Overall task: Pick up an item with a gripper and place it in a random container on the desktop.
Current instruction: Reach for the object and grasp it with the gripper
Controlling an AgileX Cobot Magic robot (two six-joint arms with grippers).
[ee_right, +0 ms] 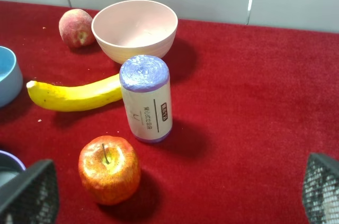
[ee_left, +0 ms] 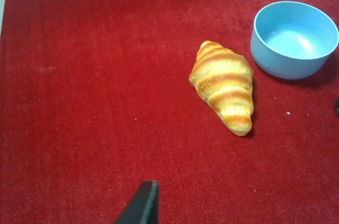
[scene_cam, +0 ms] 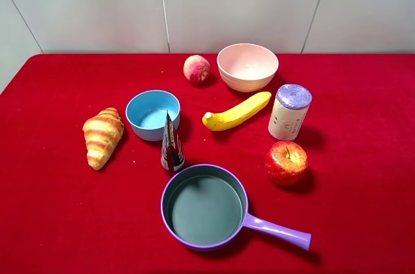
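The red apple with yellow patches sits on the red cloth desktop at the right, in front of a white roll. It shows close in the right wrist view. The pale pink bowl stands empty at the back middle and shows in the right wrist view. My right gripper is open and empty, its fingers wide apart, with the apple a little ahead near one finger. Only one black fingertip of my left gripper shows, above bare cloth. Neither gripper shows in the exterior view.
A peach lies left of the pink bowl. A banana and a white roll with a purple top lie between bowl and apple. A blue bowl, a croissant, a dark cone packet and a purple pan stand left and front.
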